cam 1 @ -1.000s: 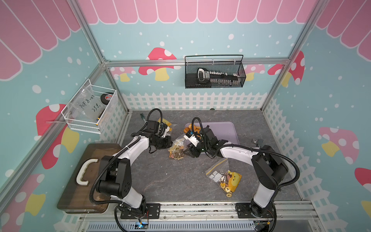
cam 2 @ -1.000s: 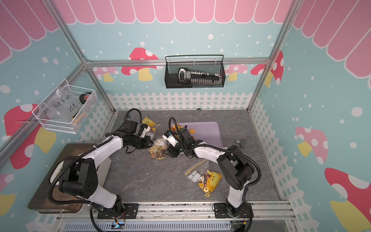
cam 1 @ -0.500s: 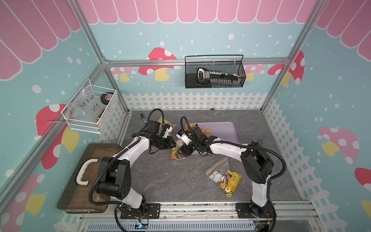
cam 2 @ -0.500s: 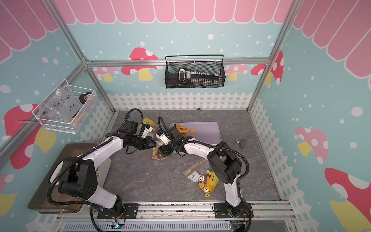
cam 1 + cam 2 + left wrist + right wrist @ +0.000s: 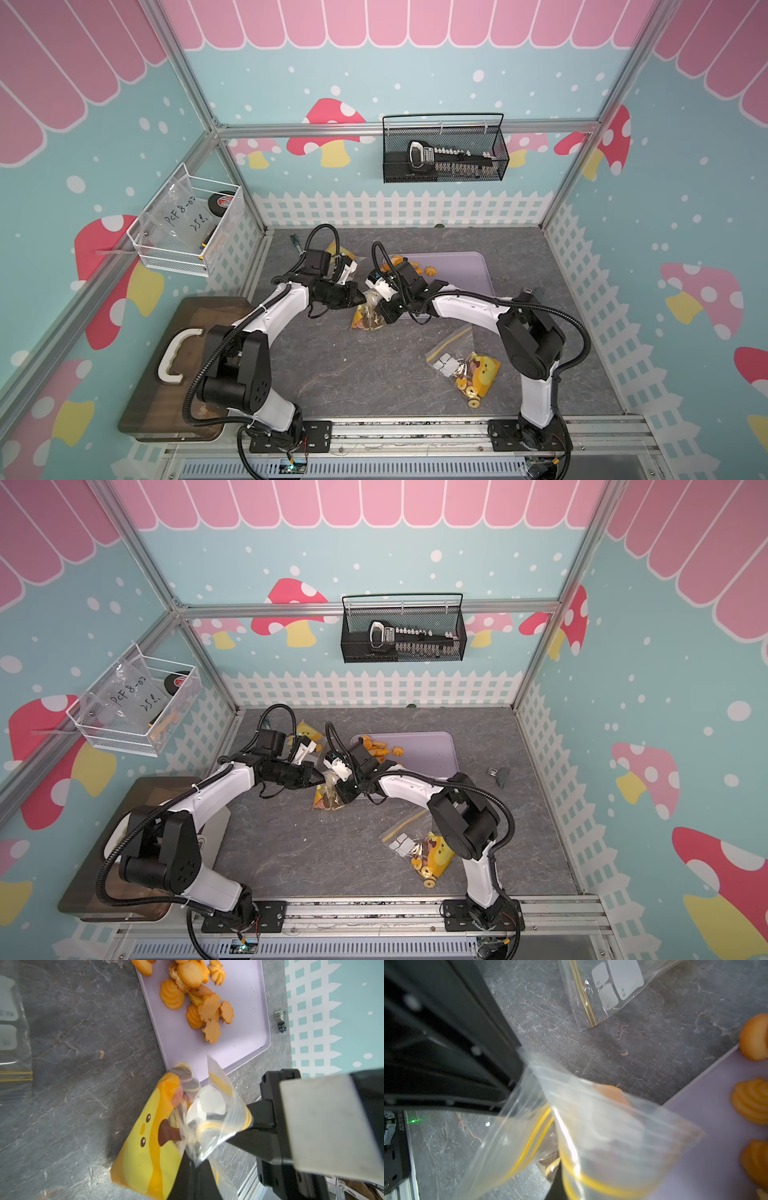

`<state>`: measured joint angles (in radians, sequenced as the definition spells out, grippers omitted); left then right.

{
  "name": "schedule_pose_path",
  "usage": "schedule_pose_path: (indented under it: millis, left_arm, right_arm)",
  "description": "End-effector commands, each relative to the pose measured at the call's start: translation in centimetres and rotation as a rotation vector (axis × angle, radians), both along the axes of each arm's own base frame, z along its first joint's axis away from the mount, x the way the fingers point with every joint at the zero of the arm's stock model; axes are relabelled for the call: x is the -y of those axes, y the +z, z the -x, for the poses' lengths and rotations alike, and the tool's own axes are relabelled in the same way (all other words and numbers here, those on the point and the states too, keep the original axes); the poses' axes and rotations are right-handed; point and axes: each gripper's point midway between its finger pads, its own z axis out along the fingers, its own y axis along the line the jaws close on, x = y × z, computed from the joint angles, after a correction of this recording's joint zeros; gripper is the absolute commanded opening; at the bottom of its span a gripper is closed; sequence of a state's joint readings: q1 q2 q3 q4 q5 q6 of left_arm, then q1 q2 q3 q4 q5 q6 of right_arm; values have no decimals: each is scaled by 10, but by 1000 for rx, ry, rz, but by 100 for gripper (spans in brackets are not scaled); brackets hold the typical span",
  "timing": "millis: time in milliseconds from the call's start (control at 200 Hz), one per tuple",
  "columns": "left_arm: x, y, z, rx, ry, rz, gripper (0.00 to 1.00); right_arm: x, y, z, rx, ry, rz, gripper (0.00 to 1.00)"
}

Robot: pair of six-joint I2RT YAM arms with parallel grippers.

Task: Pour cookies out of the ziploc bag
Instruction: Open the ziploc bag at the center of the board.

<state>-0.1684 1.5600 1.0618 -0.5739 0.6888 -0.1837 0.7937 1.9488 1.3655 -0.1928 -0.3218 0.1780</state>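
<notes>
While brown and pink cookies (image 5: 188, 1084) sit inside the ziploc bag (image 5: 367, 319), just off the lavender tray's (image 5: 461, 272) near-left corner, golden ones lie on the tray's far left. The left gripper (image 5: 192, 1166) and the right gripper (image 5: 248, 1124) each pinch the bag's mouth, jaws closed on plastic.

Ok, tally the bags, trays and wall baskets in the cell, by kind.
Ziploc bags: 3 (middle, front, back)
Purple tray: 1
Wall baskets: 2 (black mesh, white wire)
Total: 6
</notes>
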Motion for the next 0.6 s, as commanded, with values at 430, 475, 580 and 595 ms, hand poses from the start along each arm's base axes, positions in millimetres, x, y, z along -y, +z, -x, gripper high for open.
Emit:
schedule_pose_path:
  millis: [430, 475, 580, 595]
  left_arm:
    - [-43, -41, -8, -126, 139, -149, 0]
    - [-45, -42, -9, -127, 145, -155, 0]
    - [-49, -45, -8, -139, 155, -171, 0]
    - [-51, -46, -8, -142, 159, -175, 0]
  right_arm:
    - [-3, 80, 27, -85, 179, -580, 0]
    - [-4, 83, 27, -100, 189, -612, 0]
    - [-4, 94, 28, -128, 205, -694, 0]
    - [-4, 95, 28, -133, 207, -706, 0]
